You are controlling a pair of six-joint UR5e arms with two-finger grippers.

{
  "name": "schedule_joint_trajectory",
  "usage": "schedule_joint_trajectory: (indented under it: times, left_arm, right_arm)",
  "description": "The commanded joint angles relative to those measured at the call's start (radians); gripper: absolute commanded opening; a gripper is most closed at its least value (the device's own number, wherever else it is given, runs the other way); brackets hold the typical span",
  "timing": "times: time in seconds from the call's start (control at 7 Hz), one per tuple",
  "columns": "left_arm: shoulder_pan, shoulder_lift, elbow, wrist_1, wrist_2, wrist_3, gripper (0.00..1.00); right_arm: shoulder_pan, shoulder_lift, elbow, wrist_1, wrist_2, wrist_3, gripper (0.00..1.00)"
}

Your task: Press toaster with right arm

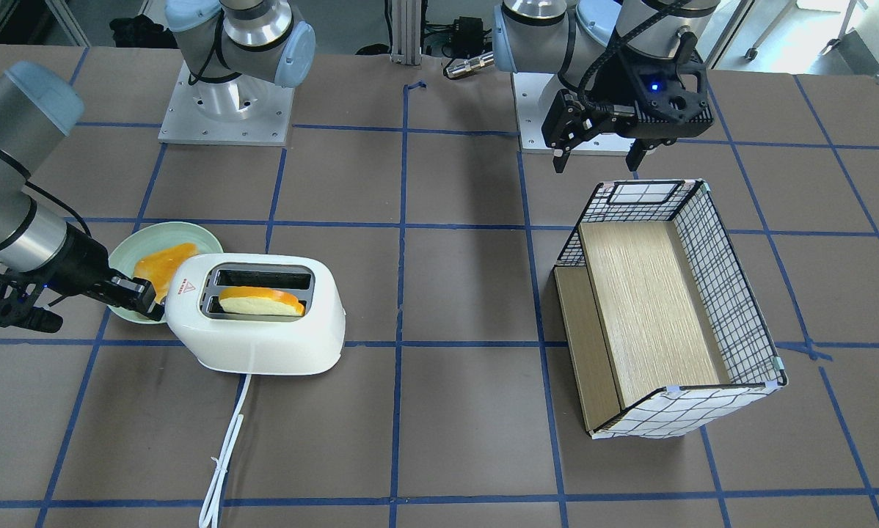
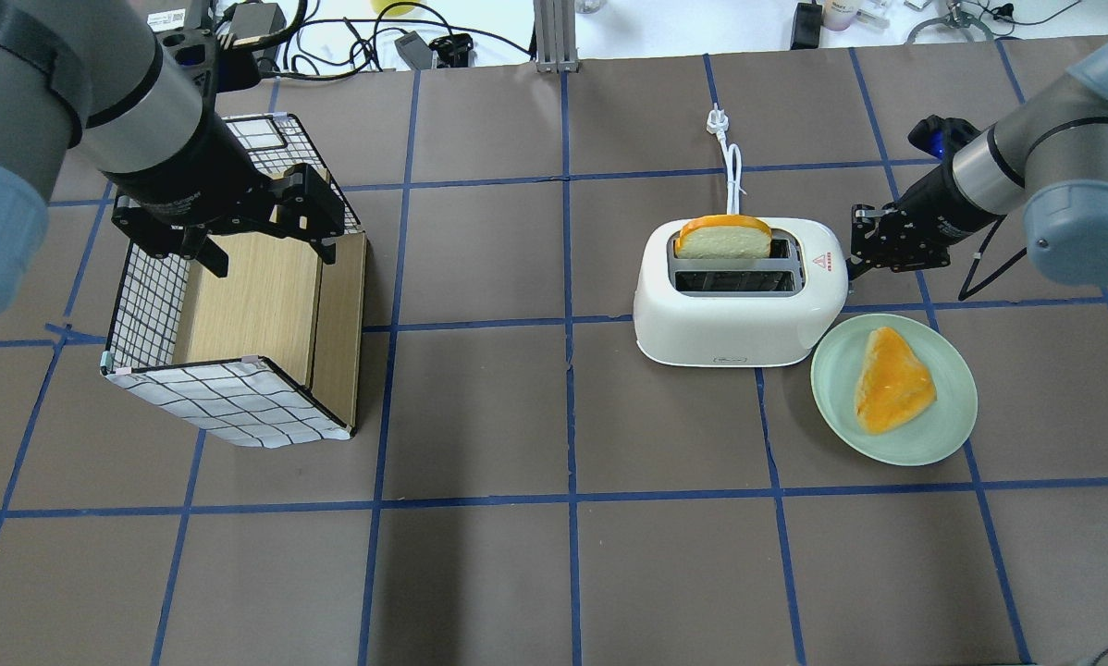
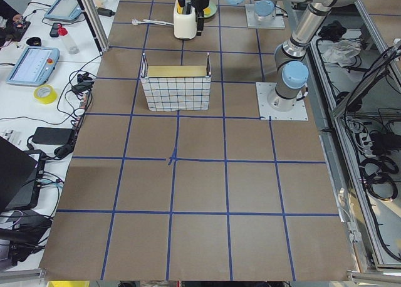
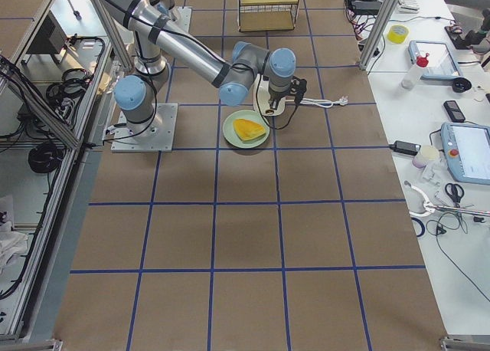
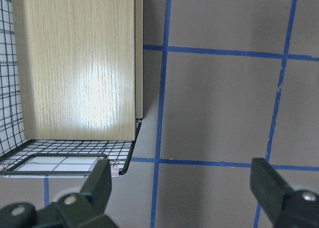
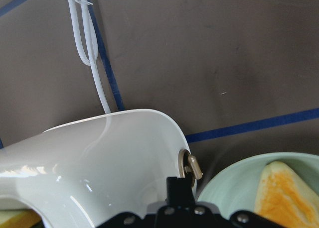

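My left gripper (image 2: 272, 259) hangs spread wide over the basket (image 2: 230, 398) near the table's left edge. The toaster (image 2: 730, 314) sits toward the right edge. The right gripper (image 2: 855, 254), clenched on nothing, is just beside the lever knob (image 6: 193, 167). I reckon an off-centre push slips off or shoves the toaster. The text on the red triangle sticker (image 2: 821, 263) is unreadable.

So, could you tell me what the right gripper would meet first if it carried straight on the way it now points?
Most likely the toaster: the right gripper points at its end wall, its fingers just beside the lever knob. Whether knob or wall comes first is hard to judge.
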State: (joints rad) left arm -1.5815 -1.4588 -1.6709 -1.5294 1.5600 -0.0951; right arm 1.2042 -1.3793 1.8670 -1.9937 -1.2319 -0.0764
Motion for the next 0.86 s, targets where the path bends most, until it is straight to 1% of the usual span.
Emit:
schedule_joint_trajectory:
  times: [0.0,0.14,0.29,0.43,0.57,0.71]
  left_arm:
    - [0.0,0.0,-0.001,0.0,-0.001,0.0,1.0]
    - [0.0,0.0,0.0,0.0,0.0,0.0,1.0]
    - [0.0,0.0,-0.001,0.0,0.0,0.0,1.0]
    - [0.0,0.0,0.0,0.0,0.0,0.0,1.0]
    - [0.0,0.0,0.0,0.0,0.0,0.0,1.0]
    - [0.0,0.0,0.0,0.0,-0.001,0.0,1.0]
  right_arm:
    - [0.0,-0.042,-0.093,0.127,-0.035,0.012,0.2]
    - [0.0,-0.047,-0.145,0.172,-0.066,0.012,0.8]
    - [0.003,-0.061,-0.166,0.202,-0.128,0.012,1.0]
    - [0.005,-0.091,-0.169,0.235,-0.162,0.012,1.0]
    - [0.008,-0.122,-0.167,0.248,-0.172,0.014,1.0]
    - [0.015,-0.147,-0.167,0.253,-0.22,0.017,1.0]
